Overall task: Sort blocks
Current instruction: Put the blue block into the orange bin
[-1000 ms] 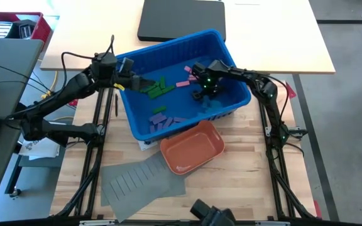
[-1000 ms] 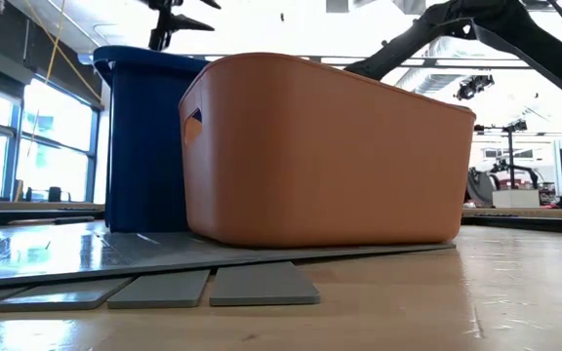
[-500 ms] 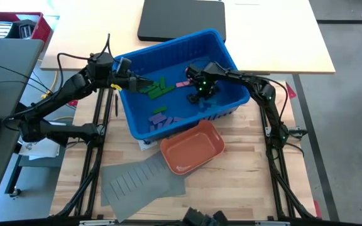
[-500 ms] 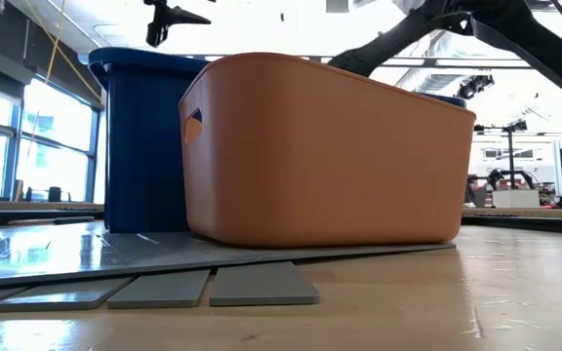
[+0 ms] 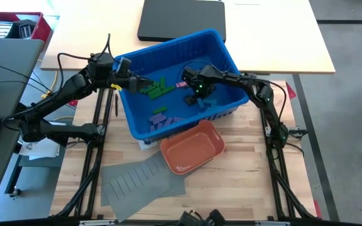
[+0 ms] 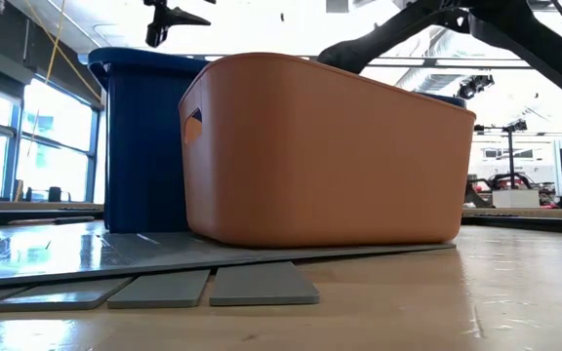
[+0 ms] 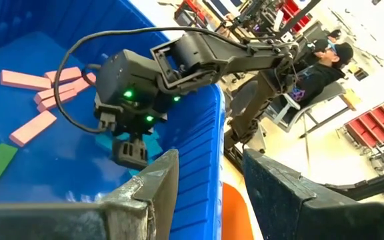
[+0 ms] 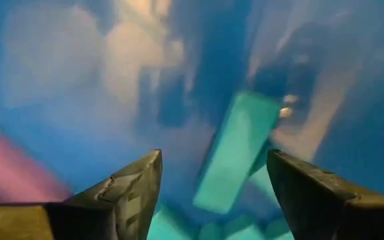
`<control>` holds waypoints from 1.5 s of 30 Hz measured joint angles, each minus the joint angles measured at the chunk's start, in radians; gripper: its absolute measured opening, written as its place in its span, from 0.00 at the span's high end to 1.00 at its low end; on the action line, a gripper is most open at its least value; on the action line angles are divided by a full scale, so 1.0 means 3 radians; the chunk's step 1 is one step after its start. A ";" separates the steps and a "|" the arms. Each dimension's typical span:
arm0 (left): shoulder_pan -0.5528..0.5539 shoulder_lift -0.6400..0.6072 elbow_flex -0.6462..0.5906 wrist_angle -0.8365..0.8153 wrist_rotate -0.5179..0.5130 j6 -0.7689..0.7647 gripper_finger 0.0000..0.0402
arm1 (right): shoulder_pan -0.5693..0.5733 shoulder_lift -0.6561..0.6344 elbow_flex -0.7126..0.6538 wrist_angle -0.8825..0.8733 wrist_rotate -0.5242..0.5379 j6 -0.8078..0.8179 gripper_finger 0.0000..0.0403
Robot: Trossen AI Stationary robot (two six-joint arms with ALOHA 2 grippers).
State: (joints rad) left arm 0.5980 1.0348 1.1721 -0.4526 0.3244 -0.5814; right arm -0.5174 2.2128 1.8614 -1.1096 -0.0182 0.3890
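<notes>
A blue bin (image 5: 231, 63) holds the blocks: green ones (image 5: 158, 89), pink ones (image 5: 182, 83), purple ones (image 5: 162, 119) and teal-blue ones (image 8: 235, 153). My left gripper (image 5: 140, 81) is well above the bin, part open. My right gripper (image 5: 191, 98) reaches down inside the bin and stands open just over the teal-blue blocks. One teal-blue block lies below the gap between its fingers, and a pink block (image 8: 5, 160) lies off to one side. In the left wrist view the right gripper (image 7: 131, 152) hangs over the bin floor beside pink blocks (image 7: 42, 93). My left gripper holds nothing. Both fingers are above the bin, higher than its rim. The fingers come from the table's left, slanting a little downward.
An orange-red tray (image 5: 193, 147) stands just in front of the bin, on a grey slotted sheet (image 5: 144, 182). A black case (image 5: 181, 19) lies on the far table. A red box (image 5: 11, 25) is at far left. A person (image 7: 325, 53) sits beyond the table's right side.
My right gripper has moved inside the bin toward the table's left and a little toward its near edge, turning somewhat as it went. It stays open over the teal-blue blocks.
</notes>
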 joint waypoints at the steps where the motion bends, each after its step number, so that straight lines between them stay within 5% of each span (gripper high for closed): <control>1: -0.0001 0.0000 0.0000 -0.0001 -0.0002 -0.0001 0.61 | -0.0014 0.0004 0.0000 0.0013 0.0068 0.0029 0.35; 20: -0.0001 0.0000 0.0000 0.0003 -0.0024 -0.0179 0.61 | -0.0090 0.0275 0.0009 0.0198 -0.0153 -0.0104 0.41; 25: -0.0001 0.0000 0.0000 0.0001 -0.0024 -0.0179 0.61 | -0.0065 0.0279 0.0006 0.0179 -0.0102 -0.0108 0.54; 32: -0.0001 0.0000 0.0000 0.0000 -0.0023 -0.0091 0.61 | -0.0062 0.0268 0.0238 0.0045 -0.0053 -0.0114 0.88; 41: 0.0000 -0.0001 0.0000 0.0002 -0.0021 0.0165 0.61 | 0.0002 0.0167 0.1656 -0.0589 0.0386 -0.0394 0.87; 45: 0.0003 -0.0002 0.0007 -0.0019 -0.0013 0.0281 0.61 | 0.0083 -0.0448 0.1269 -0.0321 0.0118 -0.0186 0.87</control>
State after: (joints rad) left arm 0.5989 1.0342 1.1743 -0.4582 0.3206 -0.4970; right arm -0.4926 2.0784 2.2421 -1.2059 0.0173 0.3333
